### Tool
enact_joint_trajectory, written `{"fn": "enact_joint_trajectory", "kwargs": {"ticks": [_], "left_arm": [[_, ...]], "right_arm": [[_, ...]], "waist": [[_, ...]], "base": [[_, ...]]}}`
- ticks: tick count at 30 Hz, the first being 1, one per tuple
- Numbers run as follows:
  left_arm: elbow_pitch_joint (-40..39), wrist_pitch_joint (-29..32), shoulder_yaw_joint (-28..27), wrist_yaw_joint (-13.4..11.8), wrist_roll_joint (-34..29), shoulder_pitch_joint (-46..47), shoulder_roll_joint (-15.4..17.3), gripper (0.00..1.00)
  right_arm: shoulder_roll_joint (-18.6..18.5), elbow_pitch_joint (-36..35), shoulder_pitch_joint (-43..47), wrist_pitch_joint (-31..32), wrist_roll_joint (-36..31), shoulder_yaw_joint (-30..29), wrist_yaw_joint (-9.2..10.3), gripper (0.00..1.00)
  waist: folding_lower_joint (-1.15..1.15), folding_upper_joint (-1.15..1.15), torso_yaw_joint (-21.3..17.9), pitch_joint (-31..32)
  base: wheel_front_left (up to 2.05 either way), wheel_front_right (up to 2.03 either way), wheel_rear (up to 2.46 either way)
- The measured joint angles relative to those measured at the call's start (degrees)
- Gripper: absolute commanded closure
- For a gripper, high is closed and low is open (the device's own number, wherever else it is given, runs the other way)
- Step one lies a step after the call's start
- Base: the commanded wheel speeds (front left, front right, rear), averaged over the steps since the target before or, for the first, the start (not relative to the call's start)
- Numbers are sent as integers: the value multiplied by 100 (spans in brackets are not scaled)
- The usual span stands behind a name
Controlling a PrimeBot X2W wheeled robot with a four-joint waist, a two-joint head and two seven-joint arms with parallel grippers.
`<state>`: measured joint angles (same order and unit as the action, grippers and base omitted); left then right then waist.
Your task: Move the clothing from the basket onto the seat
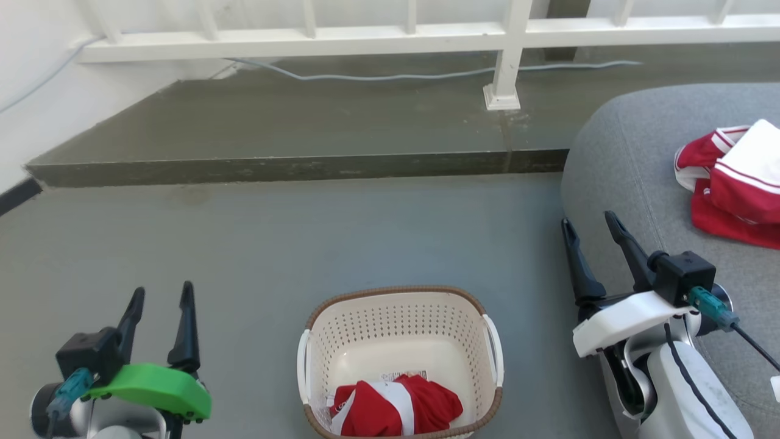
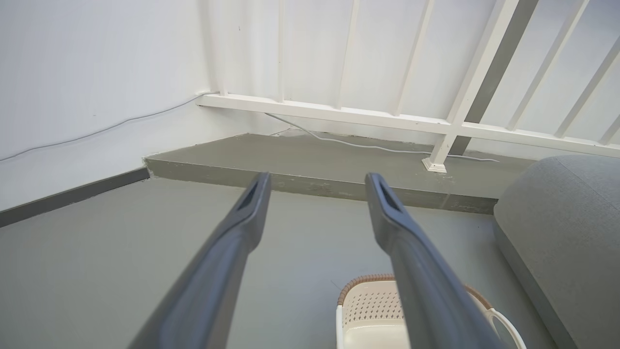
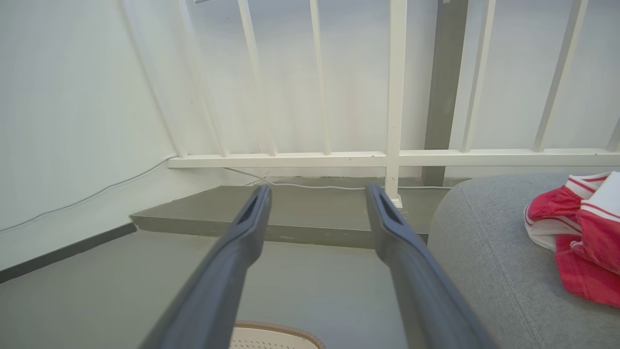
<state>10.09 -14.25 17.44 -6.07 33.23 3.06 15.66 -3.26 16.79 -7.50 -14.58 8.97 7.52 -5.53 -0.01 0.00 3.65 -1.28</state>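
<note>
White railing [image 1: 365, 38], grey cable [image 1: 390, 77] on raised step [image 1: 304, 122] behind basket [image 1: 396, 317]

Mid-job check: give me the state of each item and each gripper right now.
basket: upright on the floor, not yet empty.
garment in basket: crumpled at the near end.
garment on seat: bunched, lying loose.
seat: holds that one garment.
left gripper: open, empty.
right gripper: open, empty.

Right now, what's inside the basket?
One crumpled red-and-white garment lies at the robot-side end of the basket. Behind it, a label sticker shows partly on the otherwise bare bottom. Anything under the garment is covered.
</note>
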Motion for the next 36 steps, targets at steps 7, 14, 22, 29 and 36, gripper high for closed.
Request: {"fn": "enact_joint_trajectory", "kwargs": {"ticks": [7,14,22,29,36], "left_arm": [[-188,0,-322,-8,-226,-293,3,0],[-357,0,-421,-8,-326,-435,-42,0],[-503,0,-487,-8,-378,-570,-93,0],[-561,0,-589,0,-544,-600,-179,0],[-589,0,-620,10,-594,-706,-208,0]], "right_arm": [[25,-194,197,0,3,43,110,0],[43,-354,361,0,60,11,213,0],[48,-505,458,0,76,18,264,0],[57,-565,514,0,110,34,316,0],[67,-623,577,0,119,43,321,0]], "waist": [[0,0,15,116],[0,0,-99,125],[0,0,-165,122],[0,0,-207,117],[0,0,-230,102]], "base": [[0,0,0],[0,0,0],[0,0,0],[0,0,0],[0,0,0]]}}
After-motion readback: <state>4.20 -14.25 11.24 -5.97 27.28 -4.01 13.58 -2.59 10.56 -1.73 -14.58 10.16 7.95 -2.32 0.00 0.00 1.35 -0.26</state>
